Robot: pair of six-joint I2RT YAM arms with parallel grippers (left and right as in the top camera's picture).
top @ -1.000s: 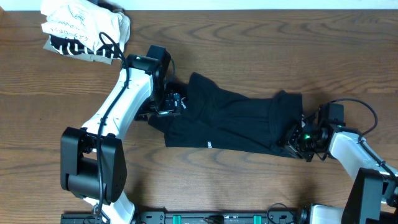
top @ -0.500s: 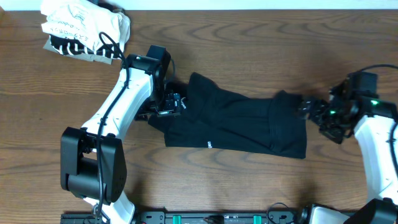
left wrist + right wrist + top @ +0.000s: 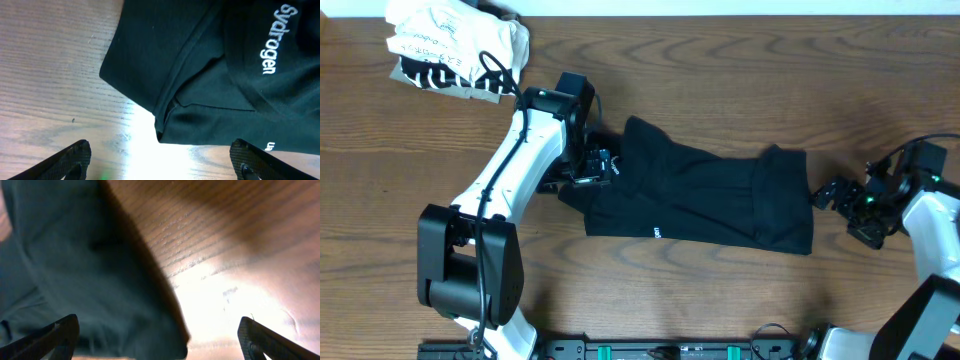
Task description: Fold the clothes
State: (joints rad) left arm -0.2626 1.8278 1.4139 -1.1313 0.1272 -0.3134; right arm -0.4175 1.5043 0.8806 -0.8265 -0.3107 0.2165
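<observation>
Your right gripper [image 3: 828,193] stands released, its jaws spread wide and holding nothing; in the right wrist view both fingertips [image 3: 59,332] sit at the lower corners of the frame with bare wood and cloth between them. It hovers just off the right-hand edge of the black shirt [image 3: 705,197], apart from the fabric, with a narrow strip of table [image 3: 720,80] showing between the two in the overhead view. Your left gripper [image 3: 592,166] is likewise released, its fingers [image 3: 70,159] set far apart at the bottom of the left wrist view and clamped on nothing. It sits over the left end of the shirt, where the overhead view shows the wrist directly above the cloth; the tips are clear of the fabric. Below that camera you see a folded corner of the shirt with a seam line, white lettering [image 3: 274,39] running down the cloth on the right, and lit wood grain beneath. The shirt itself lies flat on the table as a long band, running from upper left to lower right across the centre, with a fold line near its right end and a small white mark [image 3: 656,232] close to its lower edge. Well apart from it, at the far left corner of the table, rests a white bundle with black lettering [image 3: 455,45].
</observation>
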